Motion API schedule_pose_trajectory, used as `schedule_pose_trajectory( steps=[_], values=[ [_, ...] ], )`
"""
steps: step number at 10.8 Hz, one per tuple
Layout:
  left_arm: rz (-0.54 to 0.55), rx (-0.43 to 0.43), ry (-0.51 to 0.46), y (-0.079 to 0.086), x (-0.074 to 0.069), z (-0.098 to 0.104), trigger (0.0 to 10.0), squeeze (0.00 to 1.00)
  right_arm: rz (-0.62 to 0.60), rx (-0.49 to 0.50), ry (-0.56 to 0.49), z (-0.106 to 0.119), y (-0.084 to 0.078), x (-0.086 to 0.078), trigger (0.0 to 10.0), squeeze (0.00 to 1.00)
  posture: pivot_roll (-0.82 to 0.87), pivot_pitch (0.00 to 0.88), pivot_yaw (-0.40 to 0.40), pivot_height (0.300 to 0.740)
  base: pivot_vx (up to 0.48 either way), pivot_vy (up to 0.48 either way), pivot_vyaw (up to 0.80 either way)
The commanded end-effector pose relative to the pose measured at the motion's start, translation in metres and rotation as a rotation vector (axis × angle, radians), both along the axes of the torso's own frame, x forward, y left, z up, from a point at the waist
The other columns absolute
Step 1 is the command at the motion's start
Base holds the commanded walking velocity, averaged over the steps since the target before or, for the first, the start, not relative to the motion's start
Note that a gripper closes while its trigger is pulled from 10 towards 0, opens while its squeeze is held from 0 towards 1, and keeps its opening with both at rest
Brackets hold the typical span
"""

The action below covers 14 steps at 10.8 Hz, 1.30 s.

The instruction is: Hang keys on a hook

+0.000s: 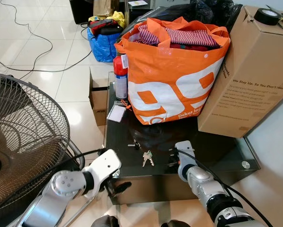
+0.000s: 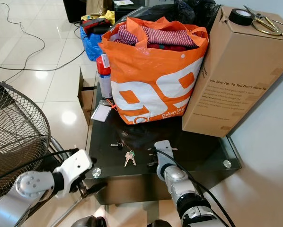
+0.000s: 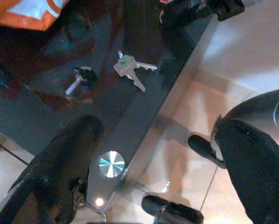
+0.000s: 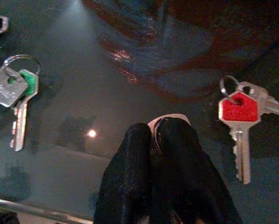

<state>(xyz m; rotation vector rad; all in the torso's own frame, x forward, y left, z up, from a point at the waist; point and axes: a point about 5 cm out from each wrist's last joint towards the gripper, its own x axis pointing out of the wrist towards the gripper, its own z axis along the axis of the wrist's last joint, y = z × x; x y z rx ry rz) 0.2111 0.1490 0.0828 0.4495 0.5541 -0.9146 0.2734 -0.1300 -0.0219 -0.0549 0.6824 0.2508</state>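
Down at the near edge of the black glass table [image 1: 226,156], the right gripper [image 4: 156,140] rests with fingers pressed together, a red-tagged key [image 4: 239,116] just right of it, the green-tagged keys [image 1: 147,158] left, the orange bag [image 1: 174,75] beyond.

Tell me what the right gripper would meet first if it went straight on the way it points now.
Probably the dark glass tabletop. The right gripper, its fingers together over a small ring, points down at bare glass between the green-tagged keys and the red-tagged keys. Depth is unclear.
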Motion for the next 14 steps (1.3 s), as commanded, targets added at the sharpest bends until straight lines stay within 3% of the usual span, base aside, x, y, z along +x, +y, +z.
schedule_pose_trajectory(
  steps=[1, 7, 14],
  values=[
    [-0.013, -0.001, 0.016, -0.003, -0.001, -0.004, 10.0, 0.23, -0.023, -0.022, 0.001, 0.0, -0.008, -0.001, 10.0, 0.0, -0.08, 0.08, -0.004, 0.74, 0.0, 0.0, 0.0],
    [-0.022, -0.013, 0.01, -0.009, 0.002, -0.004, 10.0, 0.22, 0.039, -0.014, -0.023, 0.006, -0.02, -0.003, 10.0, 0.0, -0.1, 0.061, -0.003, 0.74, 0.0, 0.0, 0.0],
    [-0.029, -0.008, 0.006, -0.008, 0.002, -0.003, 10.0, 0.22, -0.03, -0.04, 0.002, 0.002, -0.016, -0.002, 10.0, 0.0, -0.08, 0.062, 0.0, 0.74, 0.0, 0.0, 0.0]
  ],
)
